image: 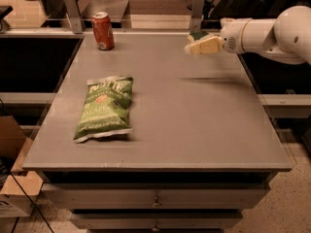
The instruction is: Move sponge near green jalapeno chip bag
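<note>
Sponge: only a small dark green patch (198, 35) is seen, at the far right of the worktop (194, 130), touching the upper edge of the end effector in the camera view. Whether it lies on the worktop or is carried cannot be told.
End effector: the end effector (194, 47) is held above the far right of the worktop on the white arm (262, 33), and a shadow is cast on the surface below it. Whether it is released or clenched cannot be told.
Green jalapeno chip bag: the green jalapeno chip bag (103, 108) lies flat on the near left of the worktop, well apart from the sponge.
Soda can: a red-orange soda can (102, 30) stands upright at the far left corner, apart from both.
Handling of the sponge: it is judged light, soft and easily squashed. A hard squeeze is likely to deform it, yet it is unlikely to be damaged or to slip, as foam and scrub surfaces tend to be grippy.
Where to take hold: a pinch across the short width, at mid-length, is advised, so that the foam sides are pressed evenly and tilting is avoided.
Placement: it is best set on bare worktop just beside the bag, whose crinkly film is likely to slide if nudged.
</note>
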Robot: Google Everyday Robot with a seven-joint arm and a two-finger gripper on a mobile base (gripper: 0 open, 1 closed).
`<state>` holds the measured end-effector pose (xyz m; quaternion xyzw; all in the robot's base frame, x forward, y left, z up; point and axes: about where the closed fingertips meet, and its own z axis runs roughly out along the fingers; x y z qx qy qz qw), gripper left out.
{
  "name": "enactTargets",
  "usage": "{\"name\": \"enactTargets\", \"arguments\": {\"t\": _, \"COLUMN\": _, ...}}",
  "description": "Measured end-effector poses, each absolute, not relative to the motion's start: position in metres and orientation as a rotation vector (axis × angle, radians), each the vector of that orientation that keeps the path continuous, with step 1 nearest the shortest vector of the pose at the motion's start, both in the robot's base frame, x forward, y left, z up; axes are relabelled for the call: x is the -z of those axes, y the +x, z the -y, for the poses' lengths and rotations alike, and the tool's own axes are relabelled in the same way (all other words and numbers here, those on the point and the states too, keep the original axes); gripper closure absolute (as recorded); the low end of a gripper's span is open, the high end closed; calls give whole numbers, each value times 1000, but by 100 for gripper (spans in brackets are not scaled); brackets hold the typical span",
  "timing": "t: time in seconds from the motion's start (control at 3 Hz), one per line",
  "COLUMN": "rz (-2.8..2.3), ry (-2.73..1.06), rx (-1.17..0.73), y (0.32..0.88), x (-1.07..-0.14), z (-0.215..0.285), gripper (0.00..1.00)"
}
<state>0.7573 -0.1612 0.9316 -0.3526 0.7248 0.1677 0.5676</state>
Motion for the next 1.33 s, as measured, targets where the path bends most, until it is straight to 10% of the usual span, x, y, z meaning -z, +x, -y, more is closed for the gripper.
{"name": "enactTargets", "arguments": {"t": 1.33, "rz": -1786, "ry": -511, "rx": -367, "y": 849, "x": -874, "z": 180, "gripper": 0}}
